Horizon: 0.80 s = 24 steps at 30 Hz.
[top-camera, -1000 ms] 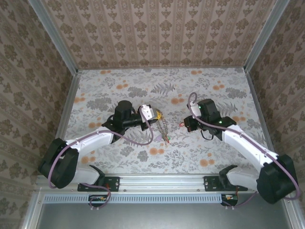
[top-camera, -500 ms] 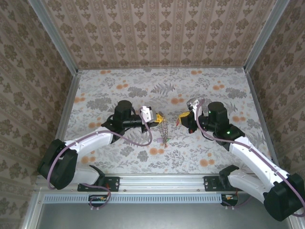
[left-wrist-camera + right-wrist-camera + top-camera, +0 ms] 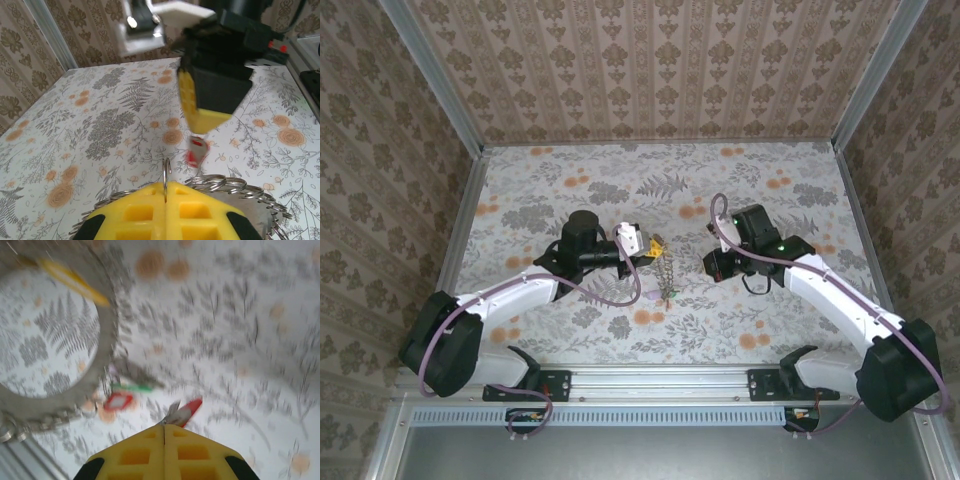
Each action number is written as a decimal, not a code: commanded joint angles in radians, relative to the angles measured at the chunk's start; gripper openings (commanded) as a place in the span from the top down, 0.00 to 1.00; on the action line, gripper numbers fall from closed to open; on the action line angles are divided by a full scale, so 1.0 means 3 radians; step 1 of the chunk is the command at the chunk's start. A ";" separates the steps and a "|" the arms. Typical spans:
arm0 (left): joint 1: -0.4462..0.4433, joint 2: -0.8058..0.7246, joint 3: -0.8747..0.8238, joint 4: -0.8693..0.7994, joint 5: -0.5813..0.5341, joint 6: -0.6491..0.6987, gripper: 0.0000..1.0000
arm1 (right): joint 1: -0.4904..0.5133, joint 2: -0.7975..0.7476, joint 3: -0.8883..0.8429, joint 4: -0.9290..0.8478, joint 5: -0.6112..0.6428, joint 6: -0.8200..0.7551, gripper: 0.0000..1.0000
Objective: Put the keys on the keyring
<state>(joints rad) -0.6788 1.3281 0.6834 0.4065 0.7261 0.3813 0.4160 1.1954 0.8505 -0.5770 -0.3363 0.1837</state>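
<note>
Your left fingers [image 3: 135,215] are pressed together on the keyring [image 3: 235,187]. One thin turn of its wire stands straight up out of the seam between the pads, and the rest of the coils fan out to the left and right just behind them. From above, the ring trails from that grip toward the near edge, over the middle of the table [image 3: 570,190] (whether its low end touches the surface, you cannot tell). Your right fingers [image 3: 135,456] are closed as well, pinching the red key [image 3: 183,413] by its metal end, so the red tag sticks out up and to the right of the seam. The two arms face each other across the middle of the table. In the left wrist view the red key hangs just beyond the keyring, apart from it. The right wrist view is badly blurred: the keyring's loop curves through the upper left, and near its lower rim sit a second red tag [image 3: 118,401] and a green tag [image 3: 134,387]. The blur hides whether either is threaded on.
</note>
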 commanded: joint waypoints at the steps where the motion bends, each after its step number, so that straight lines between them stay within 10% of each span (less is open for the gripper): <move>1: 0.0026 -0.0101 0.0071 0.0045 0.0014 0.0037 1.00 | 0.0024 0.0014 -0.0048 -0.0563 0.0013 0.0348 1.00; 24: 0.0018 -0.0086 0.0097 0.0047 0.0008 0.0023 1.00 | -0.0020 0.2161 0.0974 -0.0144 0.0288 0.0006 0.95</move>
<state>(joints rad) -0.6781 1.3281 0.6834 0.3962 0.7200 0.3817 0.4149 1.8198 1.1229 -0.6315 -0.2653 0.2035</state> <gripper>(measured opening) 0.043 0.062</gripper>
